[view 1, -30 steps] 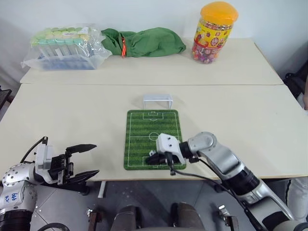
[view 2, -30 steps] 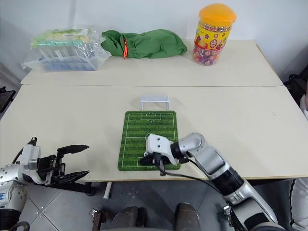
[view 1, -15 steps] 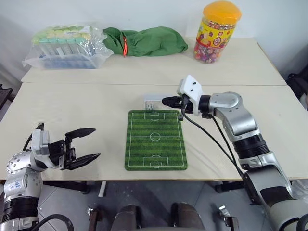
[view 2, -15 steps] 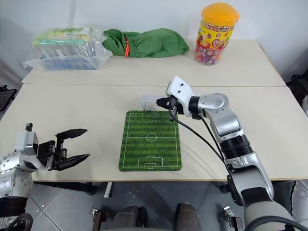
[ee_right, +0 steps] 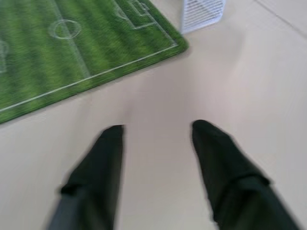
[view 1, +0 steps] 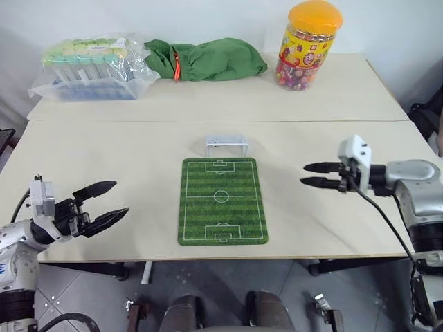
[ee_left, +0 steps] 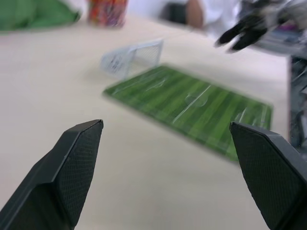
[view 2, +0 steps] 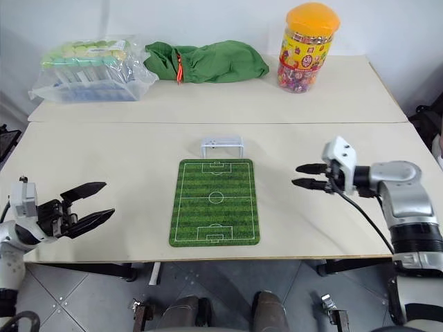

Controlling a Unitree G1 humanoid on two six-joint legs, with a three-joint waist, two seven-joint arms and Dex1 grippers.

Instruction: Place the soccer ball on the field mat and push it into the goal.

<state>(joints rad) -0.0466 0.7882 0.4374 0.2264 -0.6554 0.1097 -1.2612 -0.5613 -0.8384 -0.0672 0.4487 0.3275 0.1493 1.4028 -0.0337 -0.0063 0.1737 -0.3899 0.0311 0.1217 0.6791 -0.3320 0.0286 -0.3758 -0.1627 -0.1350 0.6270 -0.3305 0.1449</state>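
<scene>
Here, field mat [view 1: 222,201] well left of open right end effector [view 1: 303,175].

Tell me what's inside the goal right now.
The goal stands just past the field mat's far end. The soccer ball can be made out inside it; the frame hides part of its interior.

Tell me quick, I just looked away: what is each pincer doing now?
Left pincer: open, empty.
Right pincer: open, empty.
</scene>
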